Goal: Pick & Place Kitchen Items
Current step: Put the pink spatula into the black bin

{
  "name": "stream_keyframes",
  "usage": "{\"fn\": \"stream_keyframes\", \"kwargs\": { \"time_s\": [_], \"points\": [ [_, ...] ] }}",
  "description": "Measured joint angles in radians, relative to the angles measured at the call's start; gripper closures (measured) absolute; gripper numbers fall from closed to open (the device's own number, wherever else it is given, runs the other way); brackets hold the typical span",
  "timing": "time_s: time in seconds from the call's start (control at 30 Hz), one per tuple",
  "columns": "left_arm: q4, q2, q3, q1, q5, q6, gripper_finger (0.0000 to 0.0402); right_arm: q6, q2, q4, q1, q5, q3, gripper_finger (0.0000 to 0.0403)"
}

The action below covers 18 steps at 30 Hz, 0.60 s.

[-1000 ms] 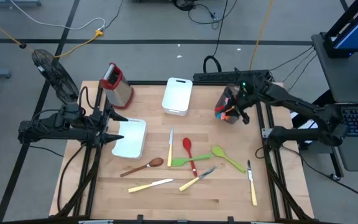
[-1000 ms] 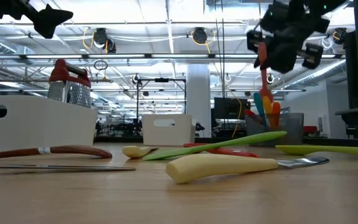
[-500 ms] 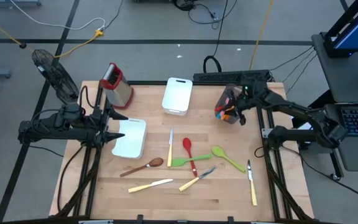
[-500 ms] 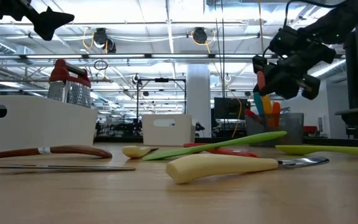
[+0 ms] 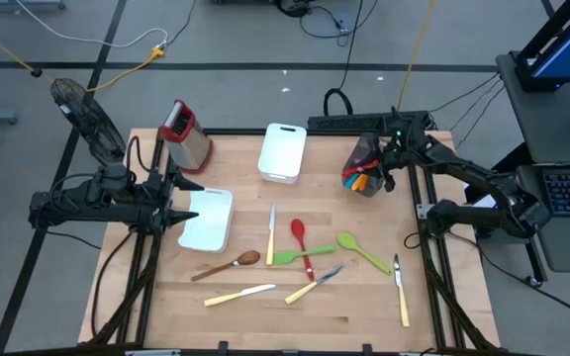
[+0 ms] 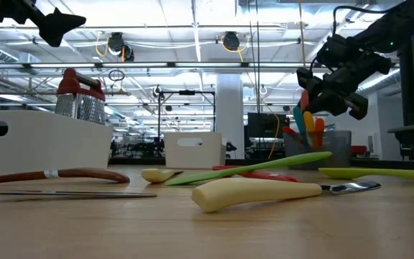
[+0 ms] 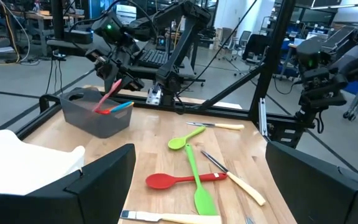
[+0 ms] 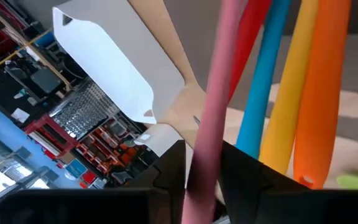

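Observation:
My right gripper (image 5: 384,163) hovers over the dark holder (image 5: 362,178) at the table's far right and is shut on a pink utensil (image 8: 219,81). Red, blue, yellow and orange utensils (image 8: 291,93) stand in the holder. On the table lie a red spoon (image 5: 301,242), a green spatula (image 5: 293,257), a green spoon (image 5: 359,249), a wooden spoon (image 5: 228,265) and several cream-handled knives (image 5: 237,294). My left gripper (image 5: 181,213) is open and empty above a white tub (image 5: 209,220) at the left. My right gripper pinches the pink utensil's handle (image 8: 199,171) between its two fingers. The fingers come from above, slanting down toward the holder. The utensil slants down from the gripper (image 7: 109,96), and its lower end reaches in among the other utensils in the holder.
A red-topped metal grater (image 5: 186,133) stands at the far left. A second white tub (image 5: 283,151) stands at the far middle. One knife (image 5: 401,292) lies near the right edge. Bare wood shows along the near edge.
My right gripper has gone down toward the holder with the pink utensil and tipped a little. The utensil now sits lower, down among the others in the holder.

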Motion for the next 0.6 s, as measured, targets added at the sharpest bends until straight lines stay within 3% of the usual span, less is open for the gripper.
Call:
{"fn": "stream_keyframes", "kwargs": {
  "time_s": [0.33,0.6],
  "points": [
    [0.000,0.000,0.000,0.000,0.000,-0.010,0.0034,-0.029,0.000,0.021,-0.020,0.018,0.000,0.0294],
    [0.000,0.000,0.000,0.000,0.000,-0.019,0.0034,0.106,-0.003,0.228,-0.015,-0.012,0.001,0.0299]
  ]
}}
